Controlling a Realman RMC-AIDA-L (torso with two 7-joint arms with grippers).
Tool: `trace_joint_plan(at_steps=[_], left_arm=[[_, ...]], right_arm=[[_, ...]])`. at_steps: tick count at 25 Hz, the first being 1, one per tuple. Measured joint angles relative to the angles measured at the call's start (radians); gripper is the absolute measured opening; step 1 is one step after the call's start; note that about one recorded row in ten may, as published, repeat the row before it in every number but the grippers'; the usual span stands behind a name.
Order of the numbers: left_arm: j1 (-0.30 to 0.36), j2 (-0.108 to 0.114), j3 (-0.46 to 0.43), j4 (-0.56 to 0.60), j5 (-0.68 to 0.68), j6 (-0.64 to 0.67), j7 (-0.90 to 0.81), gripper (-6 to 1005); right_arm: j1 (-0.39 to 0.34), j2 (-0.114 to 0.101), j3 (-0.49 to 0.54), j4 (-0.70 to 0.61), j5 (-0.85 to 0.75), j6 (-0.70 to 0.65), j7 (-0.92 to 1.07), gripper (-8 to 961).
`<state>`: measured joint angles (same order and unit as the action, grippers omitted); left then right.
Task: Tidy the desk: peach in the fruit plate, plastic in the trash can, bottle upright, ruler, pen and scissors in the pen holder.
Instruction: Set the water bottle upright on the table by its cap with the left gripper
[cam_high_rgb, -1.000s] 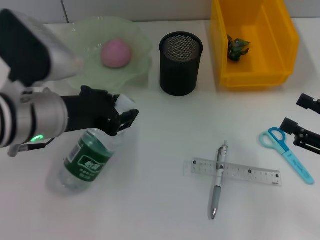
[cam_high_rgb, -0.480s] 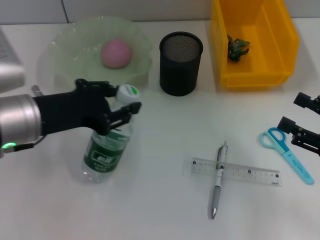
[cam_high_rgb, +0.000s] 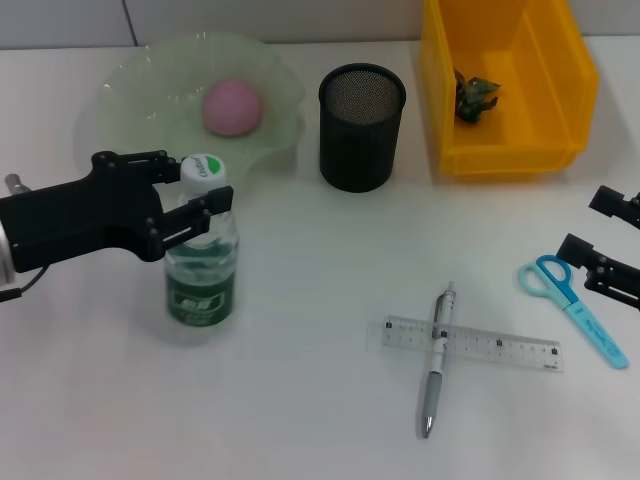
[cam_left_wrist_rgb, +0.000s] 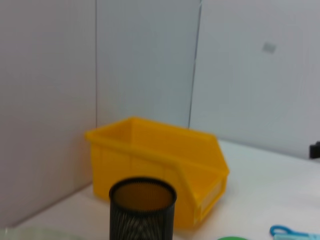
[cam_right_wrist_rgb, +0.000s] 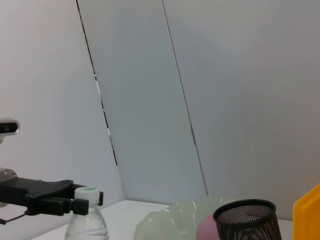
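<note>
1. The left hand (cam_high_rgb: 190, 195) grips the bottle (cam_high_rgb: 201, 262) by its neck, just under the white and green cap. The bottle stands straight up on the counter (cam_high_rgb: 300, 400), in front of the fruit plate (cam_high_rgb: 140, 80).
2. To do this step well, the hand should make sure the bottle's bottom sits flat on the counter. Then it should open slowly and pull straight away, so it does not bump the cap and tip the bottle.
3. The bottle looks light and nearly empty, so a small knock could push it over.
4. A second ago the bottle was leaning, with its bottom toward the robot. Now it is upright, and the left arm has pulled back toward the left edge.
5. The peach (cam_high_rgb: 232, 107) lies in the fruit plate. A bit of green plastic (cam_high_rgb: 475, 95) lies in the yellow trash can (cam_high_rgb: 570, 90).
6. The pen (cam_high_rgb: 436, 362) lies across the ruler (cam_high_rgb: 500, 347), out on the counter. The scissors (cam_high_rgb: 575, 305) lie close to the right hand (cam_high_rgb: 608, 245), which waits at the right edge with its fingers apart and nothing in them.
7. The pen holder (cam_high_rgb: 361, 127) stands between the plate and the trash can.
</note>
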<state>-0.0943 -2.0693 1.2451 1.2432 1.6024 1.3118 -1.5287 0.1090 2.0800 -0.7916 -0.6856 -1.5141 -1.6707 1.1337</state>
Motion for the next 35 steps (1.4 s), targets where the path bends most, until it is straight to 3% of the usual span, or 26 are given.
trace_joint_plan(at_steps=[7, 17, 23, 35], left_arm=[[-0.017, 0.001, -0.069, -0.108, -0.081, 0.078, 0.166, 524], [-0.055, -0.002, -0.1, -0.159, -0.107, 0.072, 0.25, 542], [-0.1, -0.001, -0.109, -0.252, -0.156, 0.057, 0.352, 553], [-0.168, -0.004, -0.168, -0.39, -0.181, 0.01, 0.389, 574]], right_arm=[[0.002, 0.0, 0.0, 0.0, 0.0, 0.0, 0.0, 826], [0.001, 0.0, 0.0, 0.0, 0.0, -0.001, 0.0, 826], [0.007, 0.0, 0.0, 0.011, 0.0, -0.001, 0.0, 826], [0.012, 0.0, 0.0, 0.012, 0.0, -0.001, -0.004, 826]])
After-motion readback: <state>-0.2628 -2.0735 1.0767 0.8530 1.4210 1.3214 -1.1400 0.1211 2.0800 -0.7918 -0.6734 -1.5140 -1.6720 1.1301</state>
